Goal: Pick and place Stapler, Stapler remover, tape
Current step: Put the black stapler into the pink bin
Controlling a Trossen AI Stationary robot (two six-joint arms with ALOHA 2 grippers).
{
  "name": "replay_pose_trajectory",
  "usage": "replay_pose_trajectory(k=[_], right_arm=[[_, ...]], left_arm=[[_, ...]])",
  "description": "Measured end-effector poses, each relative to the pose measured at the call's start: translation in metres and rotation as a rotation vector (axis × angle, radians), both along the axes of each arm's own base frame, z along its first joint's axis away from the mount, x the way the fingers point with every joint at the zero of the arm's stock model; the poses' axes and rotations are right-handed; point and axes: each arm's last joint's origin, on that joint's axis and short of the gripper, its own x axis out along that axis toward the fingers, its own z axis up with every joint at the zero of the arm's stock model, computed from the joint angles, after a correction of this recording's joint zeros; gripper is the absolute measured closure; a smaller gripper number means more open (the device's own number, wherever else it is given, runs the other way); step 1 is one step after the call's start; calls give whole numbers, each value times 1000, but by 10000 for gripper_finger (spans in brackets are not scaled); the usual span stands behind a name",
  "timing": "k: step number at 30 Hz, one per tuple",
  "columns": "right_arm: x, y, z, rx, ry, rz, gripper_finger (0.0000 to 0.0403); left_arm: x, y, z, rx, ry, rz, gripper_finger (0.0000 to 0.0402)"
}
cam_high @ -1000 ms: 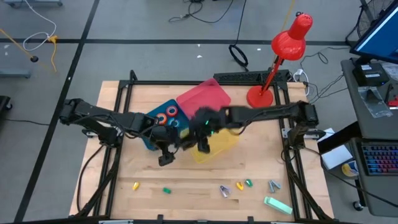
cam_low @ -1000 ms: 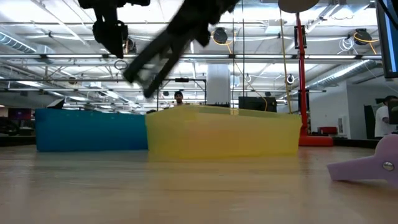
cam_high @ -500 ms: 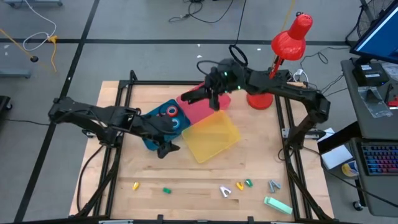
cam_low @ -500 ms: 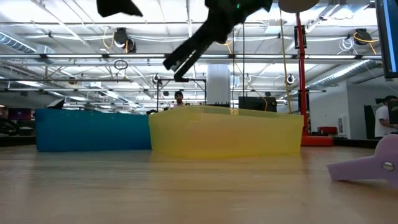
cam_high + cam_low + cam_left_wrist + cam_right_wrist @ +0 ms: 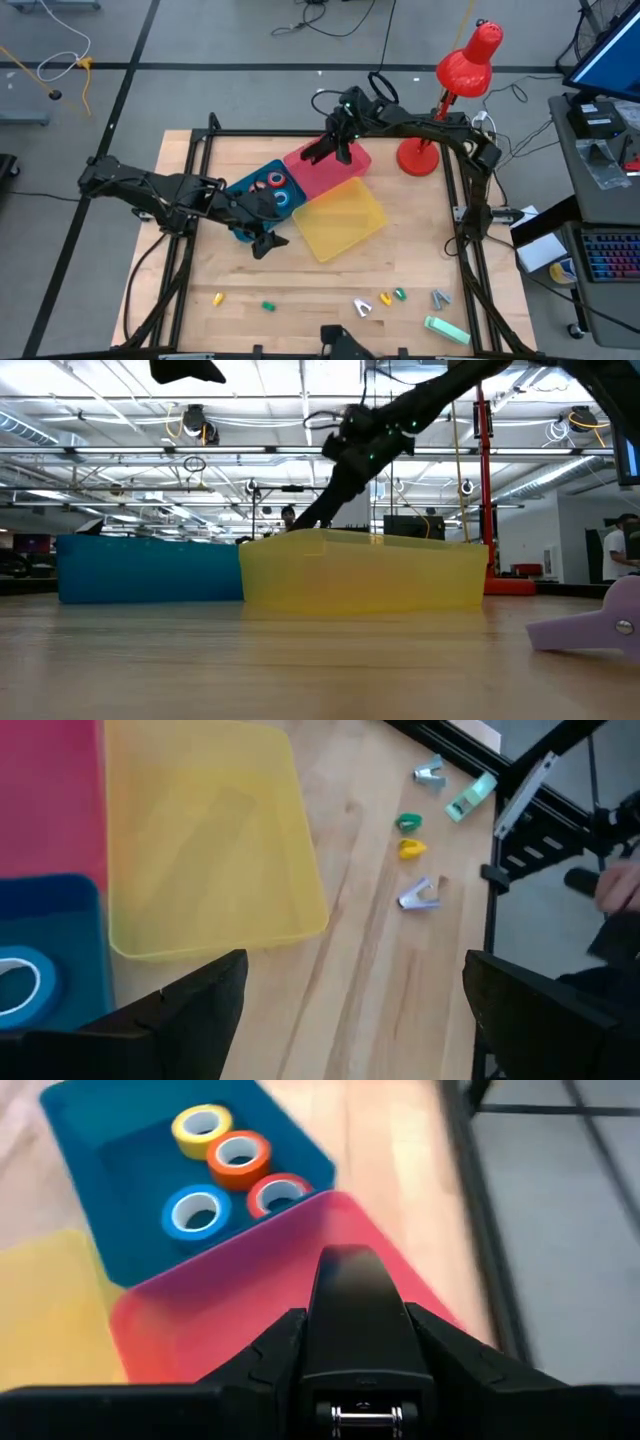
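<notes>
My right gripper (image 5: pixel 335 140) hangs over the pink bin (image 5: pixel 345 172) at the far middle, shut on a black stapler (image 5: pixel 352 1295). Yellow, orange, red and blue tape rolls (image 5: pixel 238 1156) lie flat in the blue bin (image 5: pixel 250 205). My left gripper (image 5: pixel 350 1020) stands open above the table by the near corner of the blue bin, with nothing between its fingers. Small staple removers (image 5: pixel 385 299) and a mint stapler (image 5: pixel 445 329) lie on the wood near the front edge. My right gripper pinches the black stapler by the two sides of its rear end (image 5: pixel 318 1348) between its two fingers (image 5: pixel 262 1355). The fingers slant down from the table's right and lie along the stapler. It sticks out ahead of them, nose tilted down, clear of the pink bin below.
An empty yellow bin (image 5: pixel 340 220) stands against the pink and blue bins. A red desk lamp (image 5: pixel 440 100) stands at the far right corner. A lilac object (image 5: pixel 600 622) lies near the low camera. Black frame rails (image 5: pixel 465 215) run along the table's sides.
My right gripper has swung with the stapler from over the yellow bin toward the table's far edge and now hangs lower, over the pink bin. My left gripper has risen a little by the blue bin and stays open.
</notes>
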Motion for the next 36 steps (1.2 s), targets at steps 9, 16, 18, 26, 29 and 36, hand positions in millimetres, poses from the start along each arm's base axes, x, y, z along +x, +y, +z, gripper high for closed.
replay_pose_trajectory(k=[9,16,18,26,29,36], right_arm=[[8,-5,-24,27,-1,89,272],[7,-6,-23,-31,-10,125,272],[8,-7,-27,-34,-6,130,272],[15,-15,-48,-24,8,115,272],[16,-17,-51,-51,31,83,272],[13,-18,-55,-113,103,54,272]], left_arm=[[0,1,0,-19,-2,41,34],[1,1,0,-11,-9,61,34],[1,1,1,-11,-9,62,34],[1,1,1,-11,-11,61,34],[1,1,1,-11,-11,61,34],[1,1,1,-9,-10,57,34]])
